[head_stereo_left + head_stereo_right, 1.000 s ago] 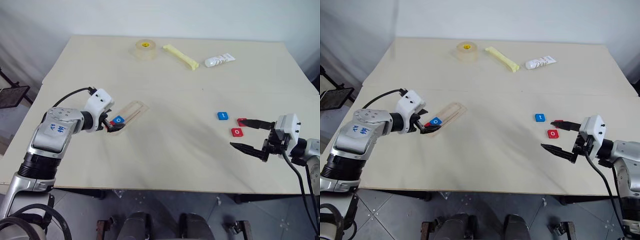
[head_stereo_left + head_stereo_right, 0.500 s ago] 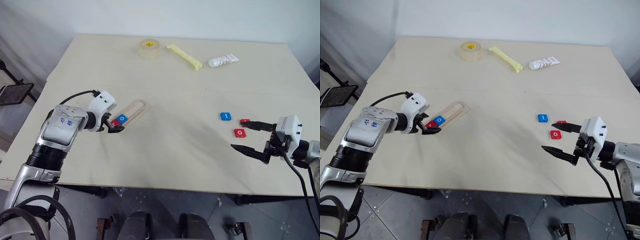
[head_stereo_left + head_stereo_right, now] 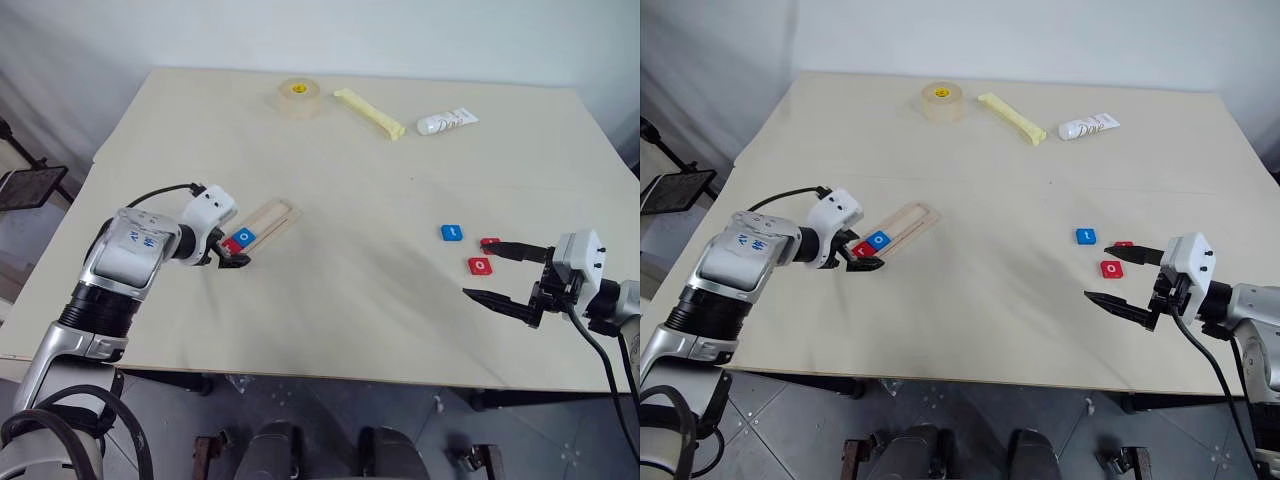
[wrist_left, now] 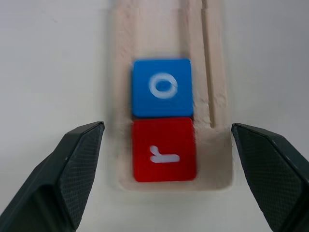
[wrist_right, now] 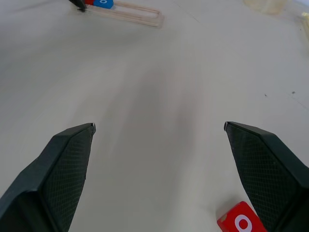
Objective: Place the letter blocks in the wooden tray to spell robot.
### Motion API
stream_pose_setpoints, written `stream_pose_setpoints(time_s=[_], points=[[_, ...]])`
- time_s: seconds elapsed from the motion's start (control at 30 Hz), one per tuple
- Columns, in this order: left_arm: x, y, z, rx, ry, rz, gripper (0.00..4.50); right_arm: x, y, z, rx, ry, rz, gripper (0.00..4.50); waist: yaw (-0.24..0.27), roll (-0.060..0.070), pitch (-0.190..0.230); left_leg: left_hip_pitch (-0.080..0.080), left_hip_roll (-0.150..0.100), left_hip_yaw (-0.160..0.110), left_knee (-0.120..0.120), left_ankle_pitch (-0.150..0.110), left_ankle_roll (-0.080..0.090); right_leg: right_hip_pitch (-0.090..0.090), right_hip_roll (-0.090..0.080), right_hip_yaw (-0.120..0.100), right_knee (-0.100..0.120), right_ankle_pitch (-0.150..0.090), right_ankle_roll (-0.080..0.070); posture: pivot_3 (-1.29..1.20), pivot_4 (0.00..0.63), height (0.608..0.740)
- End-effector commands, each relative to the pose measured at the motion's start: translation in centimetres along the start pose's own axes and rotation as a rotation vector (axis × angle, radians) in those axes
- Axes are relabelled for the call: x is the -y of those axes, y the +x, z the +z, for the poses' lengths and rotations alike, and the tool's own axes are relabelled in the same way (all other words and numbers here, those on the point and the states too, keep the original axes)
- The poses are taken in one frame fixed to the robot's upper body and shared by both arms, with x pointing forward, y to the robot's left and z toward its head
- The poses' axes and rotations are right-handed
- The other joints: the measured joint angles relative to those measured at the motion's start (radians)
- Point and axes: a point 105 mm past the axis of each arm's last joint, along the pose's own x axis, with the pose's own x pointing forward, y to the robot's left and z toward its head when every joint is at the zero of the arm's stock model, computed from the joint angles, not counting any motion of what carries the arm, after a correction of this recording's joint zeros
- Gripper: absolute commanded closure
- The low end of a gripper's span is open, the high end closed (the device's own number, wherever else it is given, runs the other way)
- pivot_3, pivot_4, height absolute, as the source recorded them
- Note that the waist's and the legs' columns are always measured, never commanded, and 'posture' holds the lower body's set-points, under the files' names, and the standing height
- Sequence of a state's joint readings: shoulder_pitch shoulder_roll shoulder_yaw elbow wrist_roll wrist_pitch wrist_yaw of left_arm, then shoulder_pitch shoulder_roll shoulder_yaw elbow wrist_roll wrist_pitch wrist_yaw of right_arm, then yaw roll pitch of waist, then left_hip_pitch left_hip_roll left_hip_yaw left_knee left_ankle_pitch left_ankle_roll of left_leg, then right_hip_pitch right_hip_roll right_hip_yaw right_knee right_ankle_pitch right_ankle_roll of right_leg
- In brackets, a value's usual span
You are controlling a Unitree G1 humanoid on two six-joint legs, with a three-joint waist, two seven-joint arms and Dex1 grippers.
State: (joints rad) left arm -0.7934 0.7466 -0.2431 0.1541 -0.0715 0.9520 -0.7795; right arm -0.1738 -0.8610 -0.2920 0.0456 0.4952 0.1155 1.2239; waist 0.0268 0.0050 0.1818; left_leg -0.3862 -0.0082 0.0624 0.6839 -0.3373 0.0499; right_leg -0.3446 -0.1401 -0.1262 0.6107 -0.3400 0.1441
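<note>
The wooden tray (image 3: 262, 222) lies at the table's left. A red "r" block (image 4: 164, 150) sits at its near end, with a blue "o" block (image 4: 162, 88) touching it in the groove. My left gripper (image 4: 167, 125) is open, one finger on each side of that tray end, touching neither block. At the right, a blue "t" block (image 3: 451, 232), a red "o" block (image 3: 478, 266) and another red block (image 3: 488, 242), partly hidden by a finger, lie loose on the table. My right gripper (image 5: 159, 126) hangs open just above these blocks, holding nothing.
At the far side of the table (image 3: 350, 310) are a tape roll (image 3: 299, 95), a yellow stick (image 3: 368, 112) and a white tube (image 3: 447, 121). Bare tabletop stretches between the tray and the loose blocks.
The head view has shifted a little. My left gripper has tipped slightly further down over the tray's end. The blocks and my right gripper stay where they were.
</note>
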Motion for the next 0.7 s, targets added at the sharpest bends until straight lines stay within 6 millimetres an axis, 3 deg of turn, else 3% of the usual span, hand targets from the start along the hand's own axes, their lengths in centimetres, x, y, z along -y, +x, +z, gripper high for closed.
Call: stream_pose_setpoints(time_s=[0.03,0.17,0.4,0.57,0.7], points=[[0.1,-0.4,0.1,-0.013,0.033,0.014,0.00,0.6,-0.7,1.3,0.011,-0.048,-0.028,0.02,0.000,0.000,0.000,0.000,0.000,0.000,0.000,0.000,0.000,0.000,0.000,0.000,0.000,0.000,0.000,0.00,0.150,0.740],[0.3,-0.7,0.3,-0.013,0.036,0.013,0.00,0.5,-0.6,1.2,0.009,-0.043,-0.027,0.02,0.000,0.000,0.000,0.000,0.000,0.000,0.000,0.000,0.000,0.000,0.000,0.000,0.000,0.000,0.000,0.00,0.150,0.740],[0.2,0.4,-1.3,-0.071,0.004,-0.005,0.00,0.5,-0.2,1.2,0.012,-0.042,-0.026,0.02,0.000,0.000,0.000,0.000,0.000,0.000,0.000,0.000,0.000,0.000,0.000,0.000,0.000,0.000,0.000,0.00,0.150,0.740],[-0.6,0.9,-2.4,-0.099,-0.046,0.018,1.06,0.5,-0.1,1.3,0.012,-0.040,-0.031,0.00,0.000,0.000,0.000,0.001,0.000,0.000,0.000,0.000,0.000,0.001,0.000,0.000,0.001,0.000,0.000,0.00,0.150,0.740],[-0.5,1.1,-2.5,-0.088,-0.029,-0.004,1.08,0.4,-0.3,1.3,0.012,-0.039,-0.036,0.00,-0.001,0.001,-0.001,0.002,0.000,0.000,0.001,0.002,0.000,0.001,0.000,0.001,0.001,0.000,0.000,0.00,0.150,0.740]])
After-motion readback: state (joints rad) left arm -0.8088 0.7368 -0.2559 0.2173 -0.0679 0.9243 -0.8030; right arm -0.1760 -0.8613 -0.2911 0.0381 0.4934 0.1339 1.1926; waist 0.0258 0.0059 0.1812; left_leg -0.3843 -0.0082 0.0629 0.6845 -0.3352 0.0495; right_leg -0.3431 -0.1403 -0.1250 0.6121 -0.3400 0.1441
